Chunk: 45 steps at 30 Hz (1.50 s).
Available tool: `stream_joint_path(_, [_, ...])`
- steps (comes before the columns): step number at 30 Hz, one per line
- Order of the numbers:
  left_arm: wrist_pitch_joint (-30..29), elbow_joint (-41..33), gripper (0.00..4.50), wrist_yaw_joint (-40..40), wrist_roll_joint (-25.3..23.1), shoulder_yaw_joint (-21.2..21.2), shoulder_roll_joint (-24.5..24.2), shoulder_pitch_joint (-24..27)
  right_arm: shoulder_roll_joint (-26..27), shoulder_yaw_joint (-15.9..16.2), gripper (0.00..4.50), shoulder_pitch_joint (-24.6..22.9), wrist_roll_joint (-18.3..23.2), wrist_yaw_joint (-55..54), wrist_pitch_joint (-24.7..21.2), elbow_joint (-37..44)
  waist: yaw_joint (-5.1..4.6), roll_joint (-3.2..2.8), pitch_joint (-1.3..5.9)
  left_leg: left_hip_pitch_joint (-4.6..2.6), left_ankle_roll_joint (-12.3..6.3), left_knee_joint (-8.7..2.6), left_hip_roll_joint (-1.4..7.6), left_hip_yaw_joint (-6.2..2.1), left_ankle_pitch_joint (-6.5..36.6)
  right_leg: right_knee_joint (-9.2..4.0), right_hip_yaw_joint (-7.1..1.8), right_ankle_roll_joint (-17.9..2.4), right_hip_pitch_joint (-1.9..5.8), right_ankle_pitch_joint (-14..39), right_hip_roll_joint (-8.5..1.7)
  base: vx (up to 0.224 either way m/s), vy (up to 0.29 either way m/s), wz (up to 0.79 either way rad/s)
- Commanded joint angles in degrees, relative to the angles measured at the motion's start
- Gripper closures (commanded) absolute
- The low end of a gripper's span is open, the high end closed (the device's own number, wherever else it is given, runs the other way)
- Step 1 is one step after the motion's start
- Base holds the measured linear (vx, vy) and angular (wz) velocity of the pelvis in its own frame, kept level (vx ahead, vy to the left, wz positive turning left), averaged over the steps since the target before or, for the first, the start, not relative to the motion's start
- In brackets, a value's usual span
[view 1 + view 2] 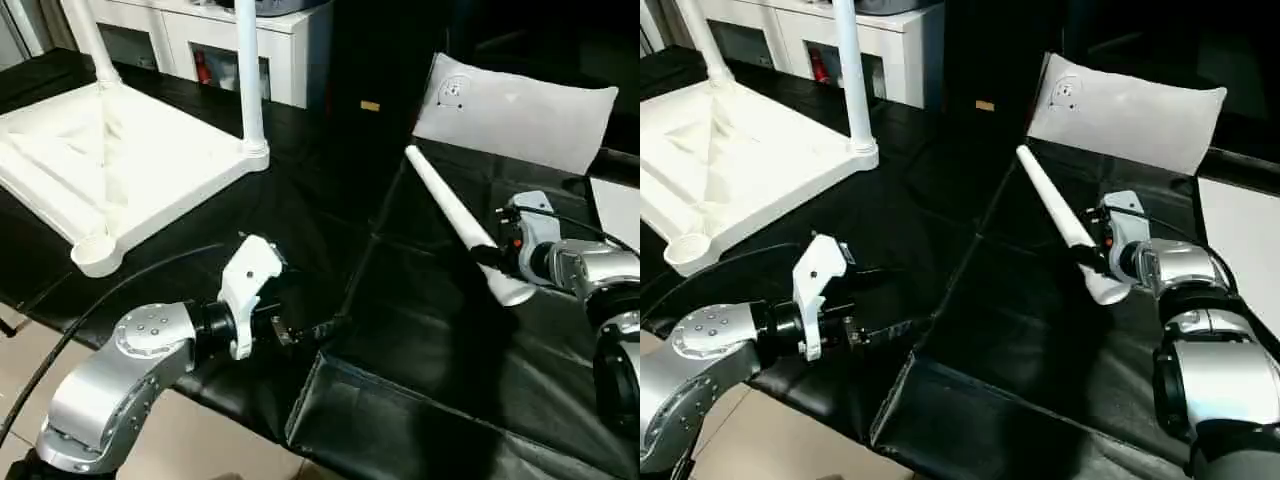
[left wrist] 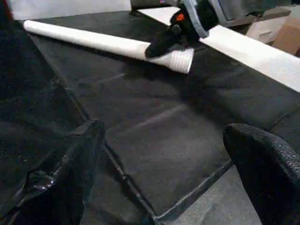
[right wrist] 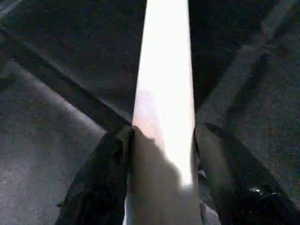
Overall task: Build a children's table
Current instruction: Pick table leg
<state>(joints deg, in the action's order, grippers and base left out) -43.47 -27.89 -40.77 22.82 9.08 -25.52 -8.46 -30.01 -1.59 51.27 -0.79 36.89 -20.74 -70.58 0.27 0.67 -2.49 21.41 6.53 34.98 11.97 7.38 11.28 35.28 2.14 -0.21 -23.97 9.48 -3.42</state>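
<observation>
Standing in the upturned white plastic square tabletop (image 1: 120, 165) are two legs; a third long tapered white tube leg (image 1: 455, 222) is clamped by the right pincer (image 1: 492, 256), while the left pincer (image 1: 318, 330) is gaping, empty.

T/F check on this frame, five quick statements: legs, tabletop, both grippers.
1. The right gripper has its fingers on either side of a loose leg. True.
2. The left gripper is holding a leg. False: its fingers are wide apart over the black mat with nothing between them.
3. The tabletop lies underside up. True.
4. No leg is fitted to the tabletop. False: at least two legs stand in its corner sockets, one at.
5. The near corner socket has a leg in it. False: it is empty.
</observation>
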Motion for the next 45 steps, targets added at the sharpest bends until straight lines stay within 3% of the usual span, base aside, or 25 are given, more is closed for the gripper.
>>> stream_joint_path(1, [-0.6, -1.1, 0.0, 0.3, 0.4, 0.8, -0.4, 0.2, -0.5, 0.8, 2.57, 0.8, -0.6, 1.8, 0.7, -1.1, 0.26, 0.76, 3.26, 0.44, -2.37, -3.51, -0.37, 1.92, 11.9, -4.0, -0.8, -12.6, 3.19, 17.4, -2.07, 0.0, 0.0, 0.0])
stream_joint_path(6, [-0.7, -1.0, 0.0, 0.3, 0.8, 1.0, -0.5, 0.0, -0.5, 1.1, 2.76, 1.1, -1.2, 2.7, 1.0, -2.0, 0.18, 0.73, 3.16, 0.35, -2.23, -3.55, -0.33, 1.89, 13.1, -4.15, -0.77, -12.4, 3.05, 18.7, -2.08, 0.0, 0.0, 0.0])
stream_joint_path(17, [-0.8, -0.8, 0.0, 0.1, 1.4, 1.3, -0.1, -0.1, -0.3, 0.5, 3.76, 0.7, -1.0, 3.6, 1.3, -2.4, 0.1, 0.77, 3.07, 0.24, -1.63, -3.65, -0.35, 1.76, 15.6, -4.44, -0.67, -11.3, 2.84, 21.6, -2.03, 0.0, 0.0, 0.0])
stream_joint_path(25, [-0.3, -0.1, 0.0, 0.2, 1.8, 1.0, -0.5, -0.4, 0.1, -1.4, 4.45, 1.0, 0.3, 4.1, 1.5, -2.3, 0.13, 0.42, 3.13, 0.27, -1.53, -3.71, -0.31, 1.66, 15.7, -4.33, -0.67, -11.8, 2.89, 20.4, -2.03, 0.0, 0.0, 0.0])
stream_joint_path(30, [-0.4, 0.0, 0.0, 0.1, 1.8, 0.9, -0.7, -0.5, 0.3, -1.1, 4.45, 1.0, -0.1, 4.7, 4.0, -1.7, 0.11, 0.44, 3.16, 0.32, -1.66, -3.68, -0.31, 1.69, 15.3, -4.29, -0.65, -12.2, 2.93, 20.0, -2.04, 0.0, 0.0, 0.0])
stream_joint_path(35, [-0.5, -0.1, 0.0, 0.2, 1.9, 1.0, -0.7, -0.5, 0.6, -1.7, 3.84, 2.1, 0.5, 4.6, 3.2, -1.8, 0.06, 0.54, 3.17, 0.32, -1.74, -3.68, -0.29, 1.71, 15.1, -4.26, -0.67, -12.2, 2.94, 19.7, -2.04, 0.0, 0.0, 0.0])
stream_joint_path(41, [-0.5, -0.3, 0.0, 0.3, 2.0, 1.1, -1.0, -0.5, 0.9, -0.9, 3.46, 2.3, -0.4, 4.8, 3.0, -2.2, 0.08, 0.65, 3.08, 0.29, -1.65, -3.71, -0.3, 1.71, 15.7, -4.35, -0.66, -11.9, 2.83, 21.1, -2.07, 0.0, 0.0, 0.0])
stream_joint_path(42, [-0.6, -0.4, 0.0, 0.4, 2.1, 1.1, -1.0, -0.5, 0.9, -0.6, 3.36, 2.2, -0.8, 4.7, 3.1, -2.3, 0.05, 0.96, 3.07, 0.31, -1.66, -3.7, -0.29, 1.75, 15.8, -4.43, -0.66, -11.7, 2.81, 21.5, -2.05, 0.0, 0.0, 0.0])
stream_joint_path(45, [-0.6, -0.6, 0.0, 0.5, 2.1, 1.0, -1.0, -0.3, 1.0, -0.3, 3.04, 2.0, -1.0, 4.9, 3.0, -2.4, 0.1, 0.8, 3.05, 0.32, -1.63, -3.74, -0.27, 1.71, 15.4, -4.34, -0.69, -11.6, 2.81, 21.3, -2.09, 0.0, 0.0, 0.0])
